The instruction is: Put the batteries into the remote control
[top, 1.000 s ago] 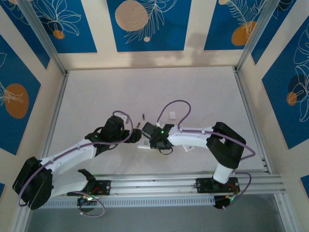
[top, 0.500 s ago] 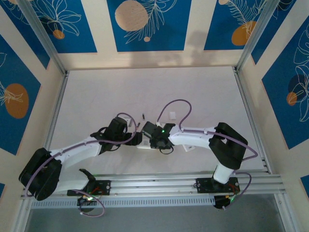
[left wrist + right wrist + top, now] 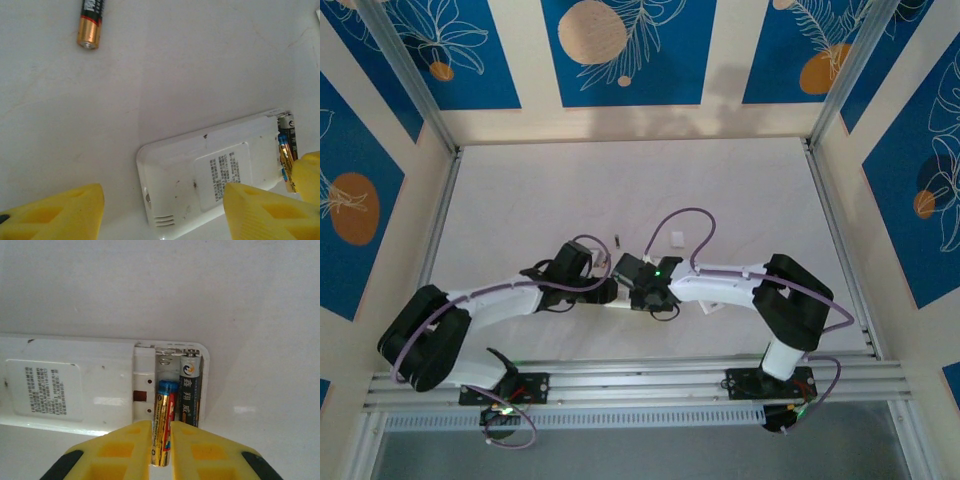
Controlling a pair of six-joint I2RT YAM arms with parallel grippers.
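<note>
Nearest me, around the middle of the worktop and towards its near edge, my right gripper is pinched tight on a gold and blue battery. The battery's blue end reaches into the free slot of the remote's open bay, just short of the spring. A black battery already lies in the slot beside it, the two touching side by side.

The remote lies flat, back side up with its printed label showing, between the two arms. My left gripper stands at the remote's other end with its yellow fingers well apart and nothing in them. One finger is over bare worktop and the other over the remote's back; I cannot tell whether that one touches.

Farther out, a loose battery lies on its own, apart from the remote. A small white rectangle lies near it to the right.
</note>
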